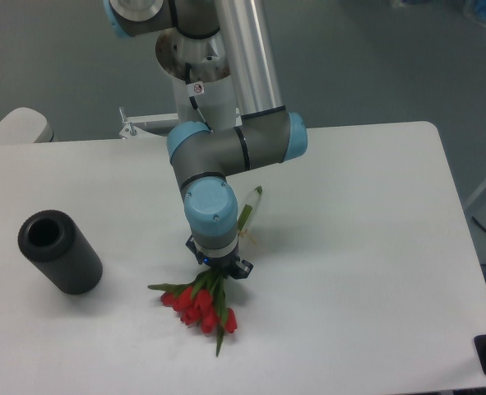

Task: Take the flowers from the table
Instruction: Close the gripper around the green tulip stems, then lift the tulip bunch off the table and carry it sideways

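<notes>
Near the front middle of the large white tabletop with rounded corners [374,247]: small bunch of red tulips with long green stems and leaves [201,303], blooms fanned toward the camera, stem ends poking out behind the wrist. Directly above the stems, just behind the blooms: black two-finger gripper [219,269] on the grey-and-blue arm, pointing straight down (fingers mostly hidden under the wrist and among the leaves, so cannot tell whether closed on the stems or merely straddling them). Well apart to the left: dark grey cylinder standing upright, not involved. Step in hand, by judgement: the grasp itself, bunch seemingly not yet raised. Next move: a firm clamp, then a straight, slow lift to avoid slipping stems.
</notes>
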